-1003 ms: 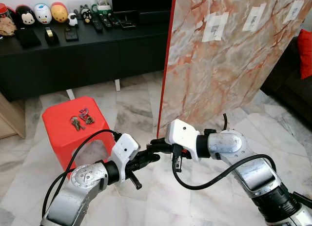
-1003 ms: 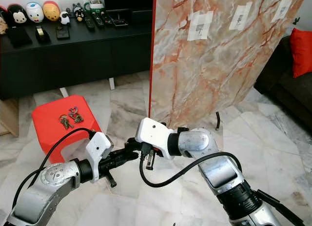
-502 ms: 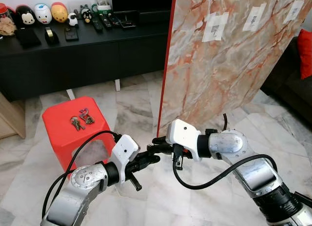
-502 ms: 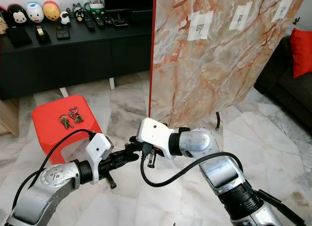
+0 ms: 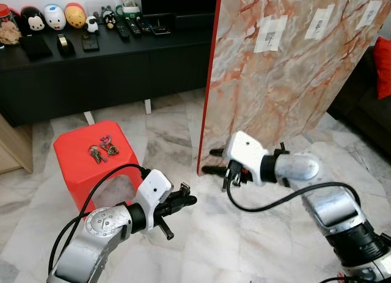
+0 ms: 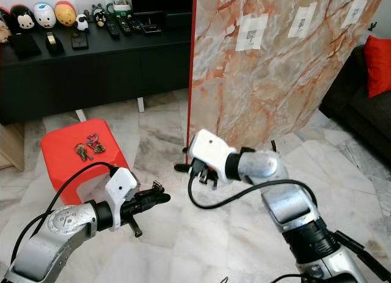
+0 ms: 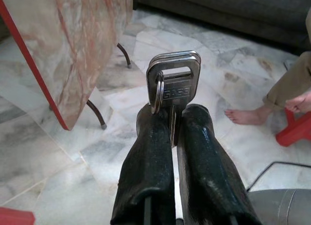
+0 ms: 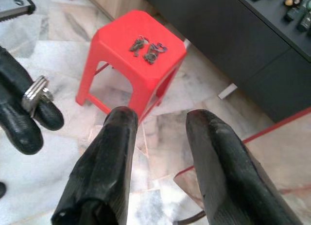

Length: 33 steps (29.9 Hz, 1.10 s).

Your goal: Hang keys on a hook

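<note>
A silver key on a ring point(image 7: 174, 79) sticks up from between the fingers of my left gripper point(image 7: 172, 115), which is shut on it. That gripper point(image 5: 189, 199) is high over the marble floor, in front of the red stool point(image 5: 73, 158). My right gripper point(image 5: 211, 161) is open and holds nothing, near the lower left corner of the tilted marble board point(image 5: 287, 81). It is a short way to the right of the left gripper. The board carries white patches with small hooks point(image 5: 270, 33) near its top. Two more key bunches point(image 5: 102, 150) lie on the stool.
A long black cabinet point(image 5: 91, 69) with figurines and remote controls runs along the back wall. A dark sofa with a red cushion point(image 5: 382, 66) stands at the right. A person's bare foot point(image 7: 245, 116) is on the floor nearby.
My right gripper has drawn back from the left gripper's fingertips, up and to the right toward the board. The left gripper keeps the key and has dropped slightly.
</note>
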### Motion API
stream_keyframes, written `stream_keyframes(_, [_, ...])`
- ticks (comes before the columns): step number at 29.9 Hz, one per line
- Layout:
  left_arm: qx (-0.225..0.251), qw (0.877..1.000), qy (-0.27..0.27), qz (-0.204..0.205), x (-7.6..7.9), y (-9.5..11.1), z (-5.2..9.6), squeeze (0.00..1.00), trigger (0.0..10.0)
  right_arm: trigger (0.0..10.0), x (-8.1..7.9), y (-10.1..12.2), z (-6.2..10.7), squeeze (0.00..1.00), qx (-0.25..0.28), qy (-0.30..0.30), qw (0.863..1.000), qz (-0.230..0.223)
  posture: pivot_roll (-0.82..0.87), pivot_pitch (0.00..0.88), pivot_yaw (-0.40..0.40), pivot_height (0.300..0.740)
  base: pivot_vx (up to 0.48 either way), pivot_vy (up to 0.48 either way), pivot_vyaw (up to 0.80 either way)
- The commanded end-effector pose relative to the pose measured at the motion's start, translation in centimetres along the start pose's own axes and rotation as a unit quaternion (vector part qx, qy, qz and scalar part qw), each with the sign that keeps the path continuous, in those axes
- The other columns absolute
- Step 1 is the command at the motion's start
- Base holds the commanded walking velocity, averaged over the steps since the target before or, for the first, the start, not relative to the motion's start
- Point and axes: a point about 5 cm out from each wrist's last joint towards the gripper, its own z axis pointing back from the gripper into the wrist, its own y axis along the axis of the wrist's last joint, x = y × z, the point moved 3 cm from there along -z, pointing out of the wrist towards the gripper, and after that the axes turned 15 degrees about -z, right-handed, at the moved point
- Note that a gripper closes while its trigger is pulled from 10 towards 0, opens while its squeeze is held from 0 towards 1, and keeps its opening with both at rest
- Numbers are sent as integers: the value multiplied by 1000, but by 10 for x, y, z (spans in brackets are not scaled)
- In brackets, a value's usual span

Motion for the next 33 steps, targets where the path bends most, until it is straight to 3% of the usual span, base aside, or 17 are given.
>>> stream_keyframes(1, [-6, 1000, -14, -2, 5, -2, -2, 0, 0, 10000, 5, 0, 3, 0, 2, -12, 1000, -12, 142, 118, -116, 740, 0, 0, 0])
stream_keyframes(7, [-25, 999, 17, -43, -5, -3, -3, 0, 0, 10000, -15, -4, -2, 0, -7, 34, 999, -20, 143, 119, -117, 740, 0, 0, 0])
stream_keyframes(14, [-35, 987, 105, -119, -32, 5, -7, 0, 0, 10000, -12, -1, -12, 0, 12, -11, 996, -87, 143, 118, -120, 740, 0, 0, 0])
stream_keyframes(17, [-53, 974, 146, -168, -47, 7, -7, 0, 0, 10000, 1, 2, -11, 0, 39, -67, 988, -130, 140, 118, -120, 740, 0, 0, 0])
stream_keyframes(21, [-76, 955, 180, -223, -58, 7, -7, 0, 0, 10000, 6, 4, -12, 0, 63, -108, 974, -187, 140, 118, -120, 740, 0, 0, 0])
stream_keyframes(22, [-76, 955, 180, -223, -58, 7, -7, 0, 0, 10000, 6, 4, -12, 0, 63, -108, 974, -187, 140, 118, -120, 740, 0, 0, 0])
stream_keyframes(25, [-76, 950, 202, -225, -62, 8, -8, 0, 0, 10000, -4, 6, -15, 0, 72, -106, 969, -212, 136, 118, -122, 740, 0, 0, 0])
stream_keyframes(26, [-77, 948, 208, -229, -64, 8, -9, 0, 0, 10000, -18, 5, -19, 0, 73, -88, 967, -226, 134, 119, -120, 740, 0, 0, 0])
stream_keyframes(30, [-74, 942, 221, -241, -66, 10, -11, 0, 0, 10000, -39, 3, -23, 0, 72, -60, 967, -236, 132, 119, -120, 740, 0, 0, 0])
stream_keyframes(32, [-55, 940, 240, -235, -70, 16, -13, 0, 0, 10000, -59, 5, -22, 0, 78, -9, 968, -238, 132, 118, -120, 740, 0, 0, 0])
stream_keyframes(33, [-55, 940, 240, -235, -70, 16, -13, 0, 0, 10000, -59, 5, -22, 0, 78, -9, 968, -238, 132, 118, -120, 740, 0, 0, 0])
